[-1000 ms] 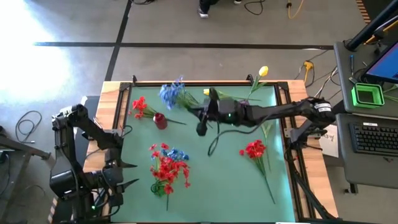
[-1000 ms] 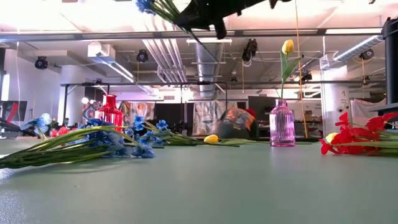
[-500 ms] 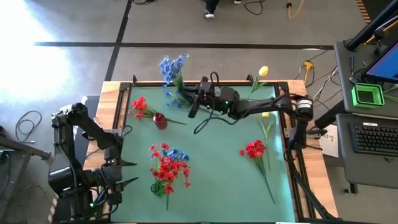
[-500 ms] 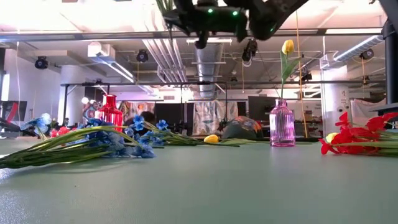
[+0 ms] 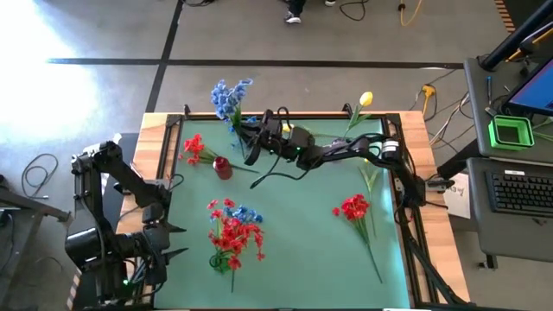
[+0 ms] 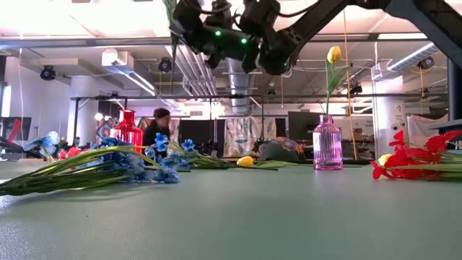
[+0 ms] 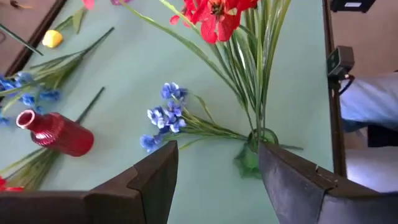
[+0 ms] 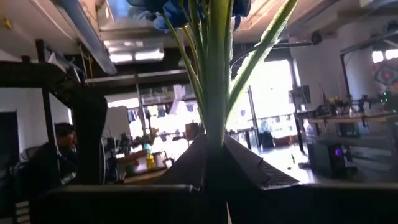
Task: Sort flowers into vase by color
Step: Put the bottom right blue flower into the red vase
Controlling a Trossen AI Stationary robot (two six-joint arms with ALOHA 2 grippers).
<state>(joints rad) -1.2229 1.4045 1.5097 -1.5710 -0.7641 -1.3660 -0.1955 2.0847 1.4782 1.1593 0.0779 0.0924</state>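
1. Right end effector (image 5: 246, 138) raised over the far left part of the table (image 5: 302, 259), clamped tight on the stems of a blue flower bunch (image 5: 226, 95); blooms stick out past the table's far edge.
2. Left end effector (image 5: 177, 242) waits at the near left corner, fingers apart, holding nothing.
3. Red vase (image 5: 222, 167) stands upright beside a red flower (image 5: 193, 147).
4. Pink vase (image 6: 327, 144) upright with a yellow tulip (image 6: 333, 54).
5. Red flowers stand in a green vase near centre, blue flowers lying beside it; another red stem (image 5: 352, 208) lies to the right.

Blue flowers (image 5: 226, 93) on green stems, red vase (image 5: 222, 167), pink ribbed vase (image 6: 327, 144), green table mat (image 5: 302, 250)
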